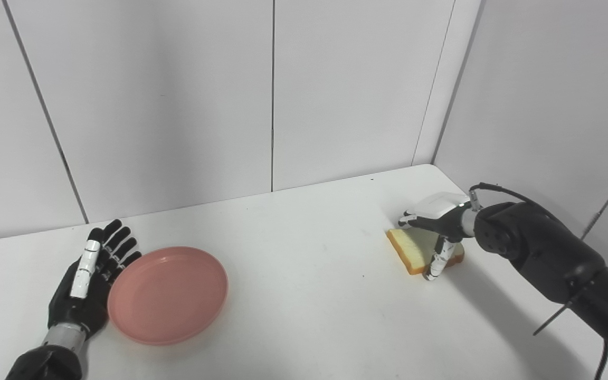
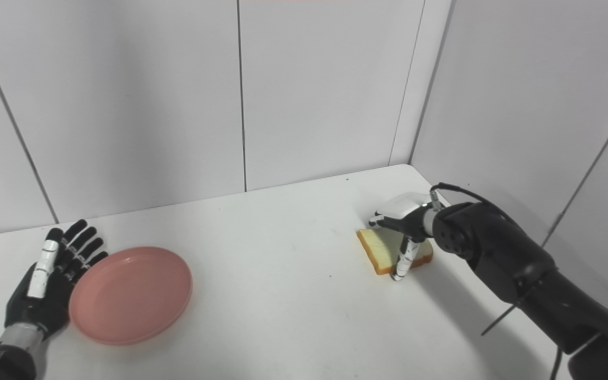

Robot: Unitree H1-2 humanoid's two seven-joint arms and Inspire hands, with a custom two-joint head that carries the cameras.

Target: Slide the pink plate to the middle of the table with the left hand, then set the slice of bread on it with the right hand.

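Pink plate [image 1: 168,294] sits just right of left hand [image 1: 90,279], fingers [image 1: 115,244] apart along its rim, counter [image 1: 304,295] middle further right; right hand [image 1: 437,219] over bread [image 1: 415,252], grip unclear.

The scene is evenly and brightly lit from overhead. Soft, faint shadows are cast on the white bench [image 1: 304,295] beneath the right arm [image 1: 552,258] and beside the pink plate [image 1: 168,295]. No glare is seen. Focus is sharp throughout; panel seams appear slightly slanted toward the edges.
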